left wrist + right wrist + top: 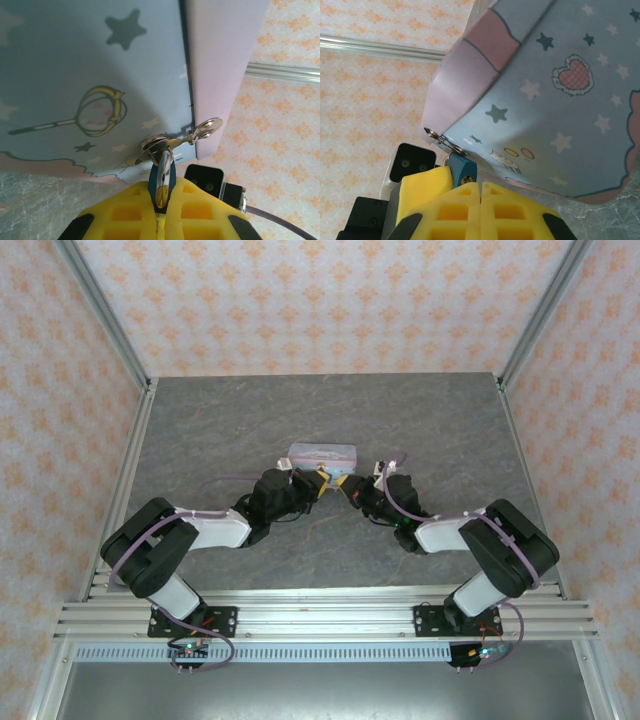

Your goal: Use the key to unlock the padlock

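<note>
- left gripper (pixel 161 200): yellow jaws pinched nearly together on the padlock (pixel 161 181), which pokes up from between the pads.
- right gripper (pixel 480 192): jaws fully together, pads touching. Cannot tell whether the key is nipped between them; nothing thin and silvery is readable at the seam.
- The two grippers face each other tip to tip. In the right wrist view the lock sits just beside the right gripper's upper left pad.
- padlock look: tiny teal body with a shiny silver shackle looping up through the clasp (pixel 157 144). A small brass spot on one face is probably the keyhole.
- A silvery tab (pixel 207 128) sticks out from the clasp, at the middle of the tin's near side.
- tin (pixel 560 125): pale blue with a pink edge and star and heart prints. The lock hangs at the middle of its near side.
- The tin sits mid table (pixel 200 440), just beyond both grippers.
- Step (judged): left steadies the lock, right lines up for key insertion.
- Next move needs very fine alignment of the key tip to the keyhole, then a push in and a twist. The left grip must not let the lock swivel on the clasp.
</note>
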Tool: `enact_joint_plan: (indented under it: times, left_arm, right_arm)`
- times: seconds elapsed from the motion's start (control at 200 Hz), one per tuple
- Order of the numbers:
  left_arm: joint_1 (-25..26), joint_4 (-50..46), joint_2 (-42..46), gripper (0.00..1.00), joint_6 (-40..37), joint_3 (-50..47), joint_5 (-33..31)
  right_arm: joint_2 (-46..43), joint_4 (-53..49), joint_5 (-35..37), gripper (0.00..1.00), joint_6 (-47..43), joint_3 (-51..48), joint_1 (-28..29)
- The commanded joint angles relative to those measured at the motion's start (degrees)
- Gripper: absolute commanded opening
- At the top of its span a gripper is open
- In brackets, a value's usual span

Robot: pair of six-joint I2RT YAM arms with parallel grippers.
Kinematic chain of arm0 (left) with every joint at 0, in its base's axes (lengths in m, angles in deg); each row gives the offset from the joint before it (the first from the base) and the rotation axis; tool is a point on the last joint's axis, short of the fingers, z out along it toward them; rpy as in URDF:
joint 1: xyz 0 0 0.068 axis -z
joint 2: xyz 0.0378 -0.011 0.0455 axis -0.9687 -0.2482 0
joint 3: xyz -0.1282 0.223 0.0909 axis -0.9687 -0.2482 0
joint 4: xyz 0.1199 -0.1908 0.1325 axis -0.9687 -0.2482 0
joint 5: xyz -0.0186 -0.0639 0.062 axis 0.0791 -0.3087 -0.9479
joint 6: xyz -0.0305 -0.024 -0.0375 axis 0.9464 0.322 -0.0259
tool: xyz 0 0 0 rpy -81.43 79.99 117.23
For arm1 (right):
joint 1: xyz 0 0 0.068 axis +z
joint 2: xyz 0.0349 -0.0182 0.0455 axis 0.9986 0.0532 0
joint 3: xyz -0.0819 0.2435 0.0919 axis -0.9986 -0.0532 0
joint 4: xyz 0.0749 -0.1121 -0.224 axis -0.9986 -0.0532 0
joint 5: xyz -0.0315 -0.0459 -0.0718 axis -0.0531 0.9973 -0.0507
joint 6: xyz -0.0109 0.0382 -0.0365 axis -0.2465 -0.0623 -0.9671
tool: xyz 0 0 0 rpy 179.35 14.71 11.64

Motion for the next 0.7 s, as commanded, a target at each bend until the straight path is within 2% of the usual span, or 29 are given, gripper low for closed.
enact_joint_plan:
  times: [0.0, 0.195, 0.696]
  left_arm:
    - [1.94, 5.19, 1.72, 0.00, 0.04, 0.59, 5.81]
    - [2.21, 7.04, 1.79, 0.00, -0.19, 0.15, 5.46]
    - [2.16, 7.32, 3.99, 0.00, -1.55, -0.47, 6.18]
  right_arm:
    - [2.66, 6.77, -4.59, 0.00, 0.21, 3.30, 0.30]
    - [6.06, 12.35, -8.00, 0.00, 3.50, 4.47, -0.08]
    - [8.01, 10.55, -13.45, 0.00, 0.84, 5.71, -4.06]
